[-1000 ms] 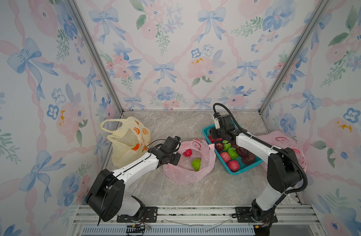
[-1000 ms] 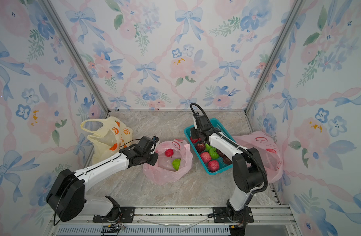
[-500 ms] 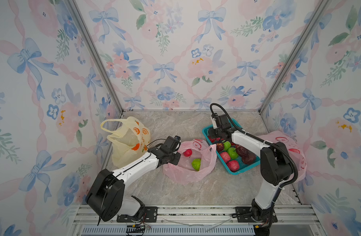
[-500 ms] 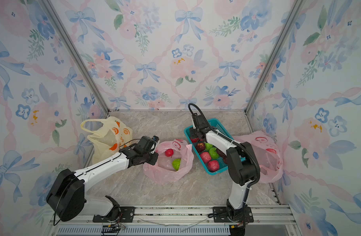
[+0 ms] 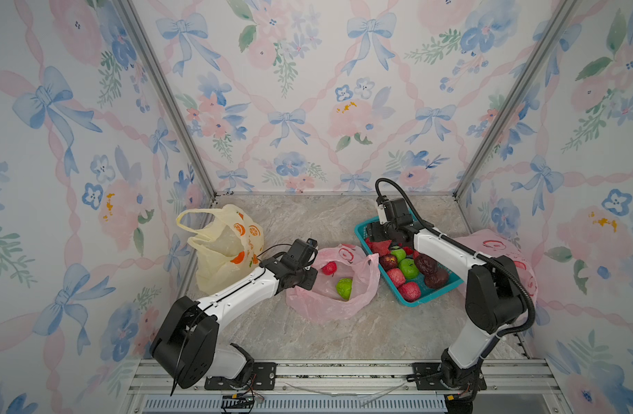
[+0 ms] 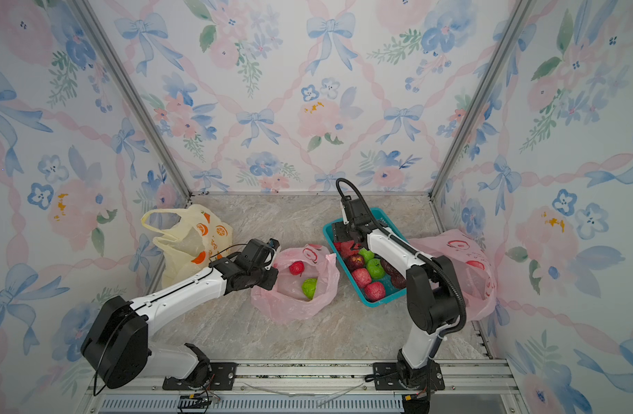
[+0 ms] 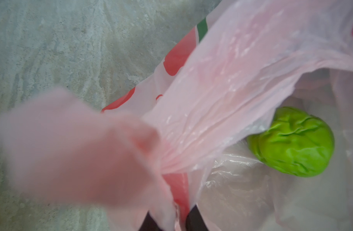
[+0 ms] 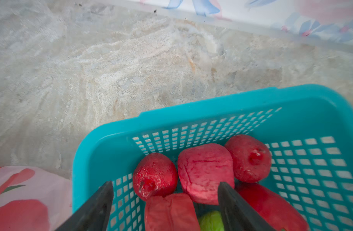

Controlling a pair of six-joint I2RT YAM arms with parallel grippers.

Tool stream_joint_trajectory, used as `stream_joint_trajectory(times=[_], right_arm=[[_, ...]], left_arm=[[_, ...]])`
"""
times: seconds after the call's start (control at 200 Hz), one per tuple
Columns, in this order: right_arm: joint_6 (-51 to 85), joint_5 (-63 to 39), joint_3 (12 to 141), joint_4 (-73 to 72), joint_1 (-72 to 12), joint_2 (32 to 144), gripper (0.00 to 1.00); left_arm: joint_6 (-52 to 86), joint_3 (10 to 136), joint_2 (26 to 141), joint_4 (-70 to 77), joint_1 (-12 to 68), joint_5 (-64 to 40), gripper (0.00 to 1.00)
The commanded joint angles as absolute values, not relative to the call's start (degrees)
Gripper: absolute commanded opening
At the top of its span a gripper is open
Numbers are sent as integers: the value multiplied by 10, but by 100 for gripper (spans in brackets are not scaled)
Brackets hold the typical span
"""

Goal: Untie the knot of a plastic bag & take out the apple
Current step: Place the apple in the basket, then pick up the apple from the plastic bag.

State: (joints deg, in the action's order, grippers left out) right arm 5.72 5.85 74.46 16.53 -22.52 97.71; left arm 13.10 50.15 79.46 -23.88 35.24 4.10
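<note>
At the far left I see a pale yellow plastic bag printed with oranges (image 5: 224,251), standing against the wall. Just right of it, my left gripper (image 5: 310,279) is pinched on the left rim of the translucent pink plastic bag (image 5: 329,308). In the left wrist view its dark fingers (image 7: 194,220) are clamped on a gathered strip of the pink film.

That bag lies mid-table on the marbled grey tabletop (image 5: 308,340). It is untied, its mouth gapes upward, and its longer span runs from near-left to far-right. Inside, the small red apple (image 5: 329,267) sits toward the far side. The wrinkled green apple (image 5: 344,288) lies nearer and slightly right, apart from it.

Right of the bag is the teal perforated plastic basket (image 5: 433,299). Its long axis runs far-left to near-right, and it is filled with mixed fruit (image 5: 408,268). My right gripper (image 5: 377,238) hangs over its far-left corner, fingers (image 8: 95,206) spread wide with nothing between them.

At the far right, a second pink plastic bag (image 5: 501,247) leans on the wall.
</note>
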Motion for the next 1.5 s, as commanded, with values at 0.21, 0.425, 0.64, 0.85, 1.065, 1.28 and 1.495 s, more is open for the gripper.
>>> stream_joint_trajectory(times=[0.21,0.425,0.64,0.85,1.065,1.28,1.495], right_arm=[[17,-152,688,155,-227,735,80],[4,-436,659,156,-320,679,72],[8,-414,666,227,-449,751,73],[60,-313,641,220,-466,820,72],[106,-201,642,196,-468,872,68],[135,-62,652,183,-494,919,63],[155,65,676,148,-513,984,60]], left_arm=[[123,507,783,-234,355,50,19],[123,511,788,-229,358,45,18],[124,517,797,-224,359,53,15],[123,520,800,-224,358,50,15],[125,519,803,-223,358,49,14],[125,517,802,-223,357,50,14],[124,516,802,-217,358,40,14]])
